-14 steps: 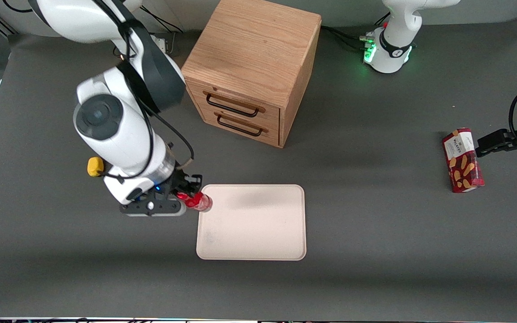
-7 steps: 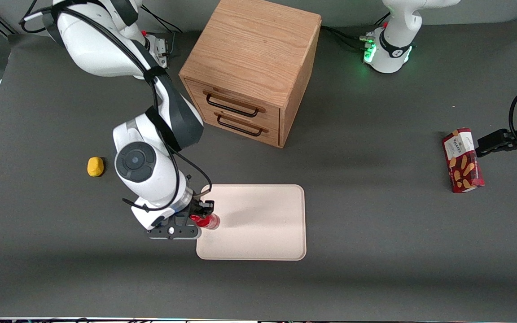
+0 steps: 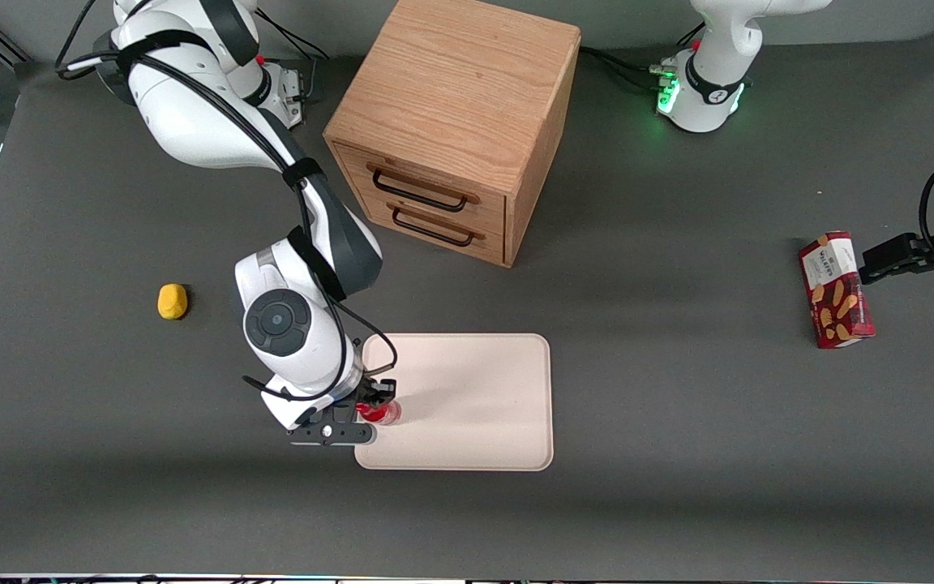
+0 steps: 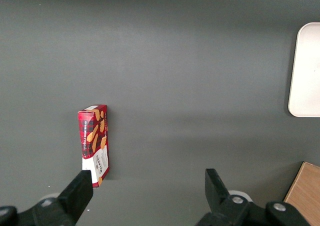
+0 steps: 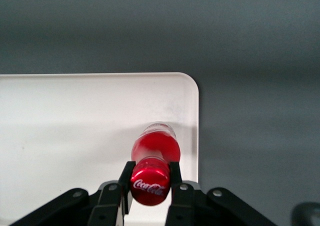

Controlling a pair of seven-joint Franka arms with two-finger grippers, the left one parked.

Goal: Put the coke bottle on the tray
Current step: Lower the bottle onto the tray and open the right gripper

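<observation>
I've got the right arm's gripper [image 5: 150, 178] clamped just under the cap of the small red-capped coke bottle — upright over the pale cream-pink rectangular tray [image 3: 475, 405], near its edge. Light, rigid, smooth plastic, I'd judge — the neck hold suits

White arm [image 3: 289, 332], grey joints, black cables, black hand [image 3: 375, 404].
</observation>
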